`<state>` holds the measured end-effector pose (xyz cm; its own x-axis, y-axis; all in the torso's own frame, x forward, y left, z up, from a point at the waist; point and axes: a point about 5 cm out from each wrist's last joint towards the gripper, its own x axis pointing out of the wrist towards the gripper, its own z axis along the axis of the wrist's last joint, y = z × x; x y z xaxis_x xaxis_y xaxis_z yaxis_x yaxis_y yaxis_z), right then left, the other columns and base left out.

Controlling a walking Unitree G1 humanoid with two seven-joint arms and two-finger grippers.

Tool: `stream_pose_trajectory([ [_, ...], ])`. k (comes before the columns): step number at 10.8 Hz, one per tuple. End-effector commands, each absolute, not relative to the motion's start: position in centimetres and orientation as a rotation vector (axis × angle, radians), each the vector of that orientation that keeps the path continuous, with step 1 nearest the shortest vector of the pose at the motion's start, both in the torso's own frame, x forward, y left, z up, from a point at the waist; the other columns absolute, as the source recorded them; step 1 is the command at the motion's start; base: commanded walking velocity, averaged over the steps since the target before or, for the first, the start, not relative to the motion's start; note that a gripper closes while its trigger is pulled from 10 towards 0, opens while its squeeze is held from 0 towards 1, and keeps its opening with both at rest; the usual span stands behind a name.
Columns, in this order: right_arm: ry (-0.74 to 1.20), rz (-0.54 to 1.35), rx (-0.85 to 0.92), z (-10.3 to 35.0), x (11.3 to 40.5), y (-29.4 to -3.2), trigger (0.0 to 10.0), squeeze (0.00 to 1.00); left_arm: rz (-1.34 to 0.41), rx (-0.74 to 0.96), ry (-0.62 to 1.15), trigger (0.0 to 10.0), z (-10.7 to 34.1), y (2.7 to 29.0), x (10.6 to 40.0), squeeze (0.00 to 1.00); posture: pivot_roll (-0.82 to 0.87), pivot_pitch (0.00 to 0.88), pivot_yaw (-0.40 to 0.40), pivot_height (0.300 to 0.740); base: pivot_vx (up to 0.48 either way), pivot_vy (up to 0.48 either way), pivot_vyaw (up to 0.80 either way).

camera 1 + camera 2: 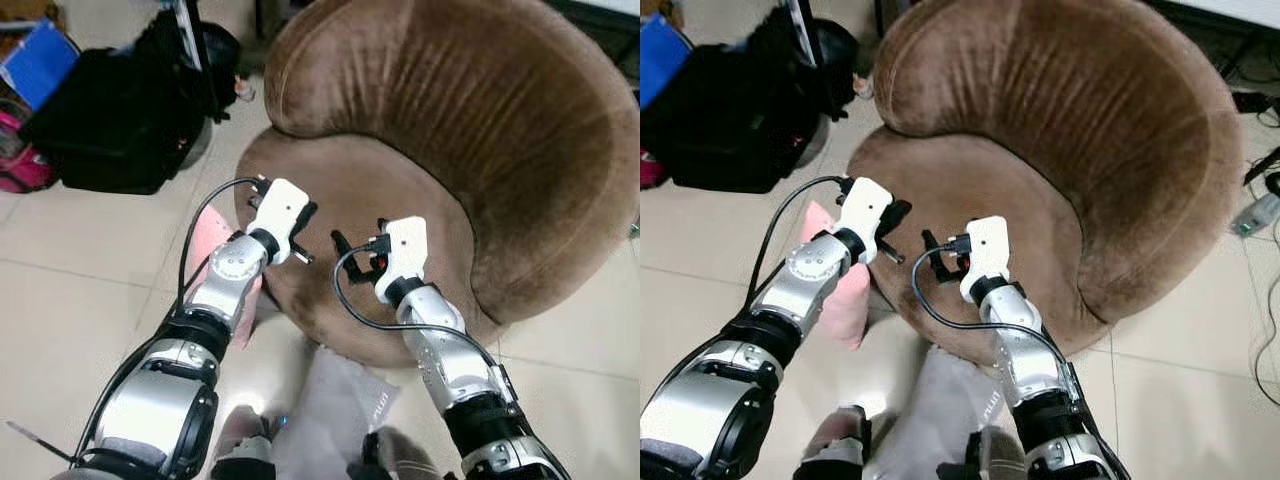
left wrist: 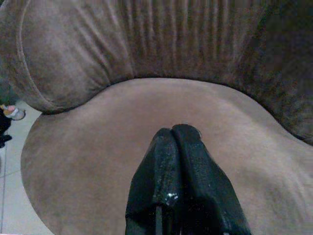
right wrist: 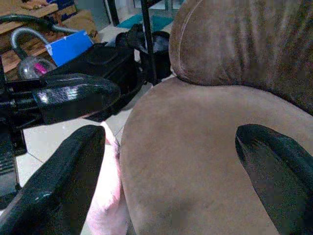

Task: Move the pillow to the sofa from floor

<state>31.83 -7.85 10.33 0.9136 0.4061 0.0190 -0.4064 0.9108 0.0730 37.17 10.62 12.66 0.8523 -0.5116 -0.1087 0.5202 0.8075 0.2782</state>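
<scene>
Pink fabric marked where your pillow (image 1: pixel 845 290) was: down on the tiled floor (image 1: pixel 700 270), propped against the front left edge of the brown sofa (image 1: pixel 1060 150), with your left forearm crossing above it. From the right wrist view you could see it pressed close against the sofa's base. It was not on the seat, so the task had not yet been carried out.

Your left end effector (image 1: pixel 303 238) hovered over the front of the seat cushion, and its two black fingers (image 2: pixel 181 161) were pressed together with nothing between them. Your right end effector (image 1: pixel 352 255) sat just beside it, also above the seat edge, with its fingers spread wide and empty; the sofa cushion showed plainly between them in the right wrist view.

By my reading, you were at the reaching stage, before any grasp. Both arms were pointed at the sofa, not at the pillow, so the next move called for you to bring an end effector down and to the left, past the seat edge, toward the pink fabric. The spread right fingers looked better prepared to take it, though the left arm was nearer. You would also have needed to part the left fingers before using that side.

A black bag (image 1: pixel 120 110) lay well apart on the floor, out of your path.
</scene>
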Motion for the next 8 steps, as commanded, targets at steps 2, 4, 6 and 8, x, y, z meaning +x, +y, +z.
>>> stream_pose_trajectory([
  [2,0.037,0.399,0.077,9.2,31.7,-8.0,10.0,0.0,-0.532,0.265,0.057,10.0,11.6,10.6,36.7,0.0,0.17,0.23,-0.067,0.74,0.0,0.0,0.0],
  [4,0.072,0.346,0.065,8.1,31.8,-9.1,10.0,0.0,-0.288,0.028,0.075,10.0,10.7,13.5,36.7,0.0,0.17,0.19,-0.084,0.74,0.0,0.0,0.0],
  [6,0.087,0.303,0.004,7.1,31.7,-10.0,10.0,0.0,-0.2,-0.069,0.039,10.0,9.6,15.1,35.4,0.0,0.19,0.153,-0.104,0.74,0.0,0.0,0.0],
  [8,0.077,0.228,-0.017,6.7,31.8,-11.3,10.0,0.0,-0.089,-0.096,0.069,10.0,8.3,16.7,34.3,0.0,0.17,0.11,-0.122,0.74,0.0,0.0,0.0],
])
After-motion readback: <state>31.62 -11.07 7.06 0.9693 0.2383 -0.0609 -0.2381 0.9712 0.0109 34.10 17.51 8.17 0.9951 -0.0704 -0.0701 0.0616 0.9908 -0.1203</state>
